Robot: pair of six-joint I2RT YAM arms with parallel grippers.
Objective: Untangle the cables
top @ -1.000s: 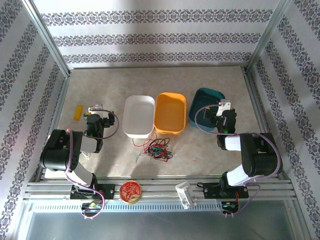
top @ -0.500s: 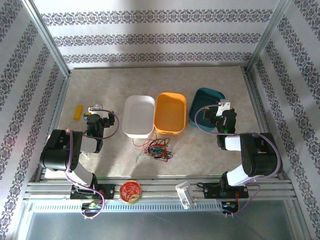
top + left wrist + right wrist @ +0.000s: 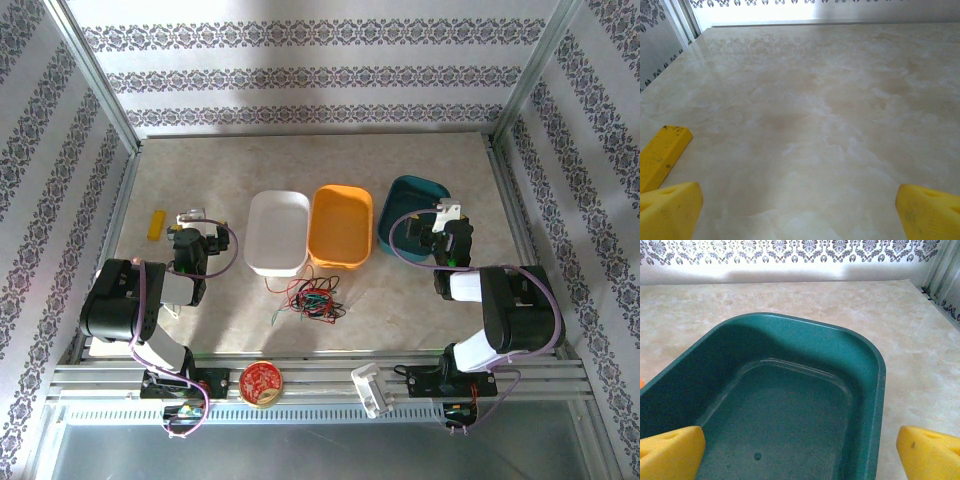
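Basically nothing grabbed yet, the untangle step looks unstarted.
top view, cables: cables (image 3: 309, 297) lie in one black/red/green knot on the table (image 3: 400, 165), just in front of the white bin (image 3: 277, 232) and orange bin (image 3: 343, 225), between the two arms.
top view, arms: left gripper (image 3: 189, 222) sits well left of the knot; right gripper (image 3: 447, 218) hangs over the teal bin (image 3: 407, 213).
left wrist: yellow fingertips (image 3: 667, 207) spread wide over bare marble, nothing between them; yellow block (image 3: 662, 152) just beside.
right wrist: fingertips (image 3: 670, 455) spread wide astride the teal bin's right wall, holding nothing.
next move: judgement, either arm must swing inward to the knot and pinch a single strand at its edge, not the clump.
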